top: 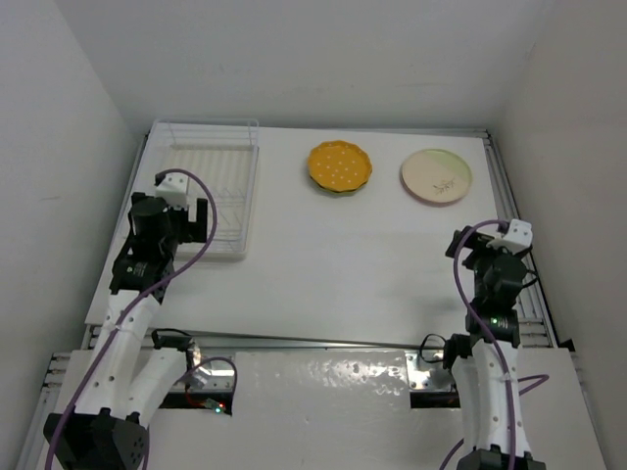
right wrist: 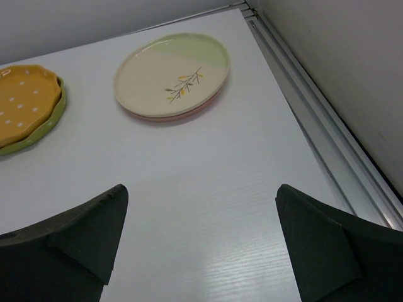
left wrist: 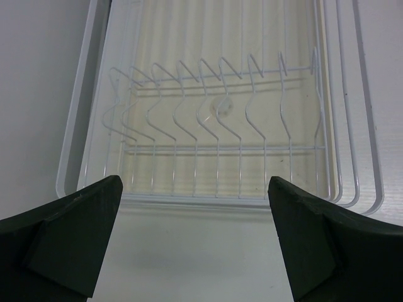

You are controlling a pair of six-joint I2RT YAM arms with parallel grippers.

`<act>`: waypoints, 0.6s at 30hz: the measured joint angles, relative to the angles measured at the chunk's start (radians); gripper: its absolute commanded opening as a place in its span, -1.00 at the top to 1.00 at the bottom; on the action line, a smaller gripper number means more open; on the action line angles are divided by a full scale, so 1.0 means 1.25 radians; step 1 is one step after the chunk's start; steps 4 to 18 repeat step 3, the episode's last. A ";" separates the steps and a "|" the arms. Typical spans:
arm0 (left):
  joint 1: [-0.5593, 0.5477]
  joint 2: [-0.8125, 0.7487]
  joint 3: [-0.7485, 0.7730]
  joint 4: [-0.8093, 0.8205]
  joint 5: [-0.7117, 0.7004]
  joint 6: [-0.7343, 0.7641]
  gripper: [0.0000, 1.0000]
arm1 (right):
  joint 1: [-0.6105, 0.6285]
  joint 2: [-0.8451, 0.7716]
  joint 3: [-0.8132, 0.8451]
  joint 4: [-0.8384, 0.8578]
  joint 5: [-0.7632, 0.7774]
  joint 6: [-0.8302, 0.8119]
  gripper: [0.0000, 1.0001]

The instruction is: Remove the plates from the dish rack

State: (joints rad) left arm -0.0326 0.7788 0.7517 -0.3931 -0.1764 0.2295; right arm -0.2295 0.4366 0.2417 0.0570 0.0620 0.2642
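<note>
Dish rack (top: 208,186): white wire and plastic, at the far left of the table (top: 333,284); its slots are seen bare in the left wrist view, no plate held in them

Plates, stack one: orange dotted plate (top: 339,164) set on a lime green plate (right wrist: 38,131), far centre of the table, well apart from the rack

Plates, stack two: pale green-cream plate (top: 436,175) with a sprig motif, laid on a pink-rimmed plate (right wrist: 165,117), to the right of stack one

Handling, as judged: rigid, light, glazed and probably slippery, chippable at the scalloped edge; best taken by the rim

Left gripper (left wrist: 195,245): jaws spread wide, nothing held, at the near end of the rack

Right gripper (right wrist: 200,242): jaws spread wide, nothing held, over bare table near stack two

Unloading is judged complete
</note>
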 measured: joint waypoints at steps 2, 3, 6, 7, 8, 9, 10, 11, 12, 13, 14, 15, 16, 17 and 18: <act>0.000 0.000 -0.002 0.005 0.004 0.000 -0.99 | 0.000 -0.002 0.000 -0.010 0.002 0.000 -0.98; 0.000 -0.002 -0.003 0.008 0.008 0.000 -0.99 | 0.000 -0.004 0.000 -0.013 0.002 0.000 -0.98; 0.000 -0.002 -0.003 0.008 0.008 0.000 -0.99 | 0.000 -0.004 0.000 -0.013 0.002 0.000 -0.98; 0.000 -0.002 -0.003 0.008 0.008 0.000 -0.99 | 0.000 -0.004 0.000 -0.013 0.002 0.000 -0.98; 0.000 -0.002 -0.003 0.008 0.008 0.000 -0.99 | 0.000 -0.004 0.000 -0.013 0.002 0.000 -0.98; 0.000 -0.002 -0.003 0.008 0.008 0.000 -0.99 | 0.000 -0.004 0.000 -0.013 0.002 0.000 -0.98; 0.000 -0.002 -0.003 0.008 0.008 0.000 -0.99 | 0.000 -0.004 0.000 -0.013 0.002 0.000 -0.98; 0.000 -0.002 -0.003 0.008 0.008 0.000 -0.99 | 0.000 -0.004 0.000 -0.013 0.002 0.000 -0.98; 0.000 -0.002 -0.003 0.008 0.008 0.000 -0.99 | 0.000 -0.004 0.000 -0.013 0.002 0.000 -0.98; 0.000 -0.002 -0.003 0.008 0.008 0.000 -0.99 | 0.000 -0.004 0.000 -0.013 0.002 0.000 -0.98; 0.000 -0.002 -0.003 0.008 0.008 0.000 -0.99 | 0.000 -0.004 0.000 -0.013 0.002 0.000 -0.98; 0.000 -0.002 -0.003 0.008 0.008 0.000 -0.99 | 0.000 -0.004 0.000 -0.013 0.002 0.000 -0.98; 0.000 -0.002 -0.003 0.008 0.008 0.000 -0.99 | 0.000 -0.004 0.000 -0.013 0.002 0.000 -0.98; 0.000 -0.002 -0.003 0.008 0.008 0.000 -0.99 | 0.000 -0.004 0.000 -0.013 0.002 0.000 -0.98; 0.000 -0.002 -0.003 0.008 0.008 0.000 -0.99 | 0.000 -0.004 0.000 -0.013 0.002 0.000 -0.98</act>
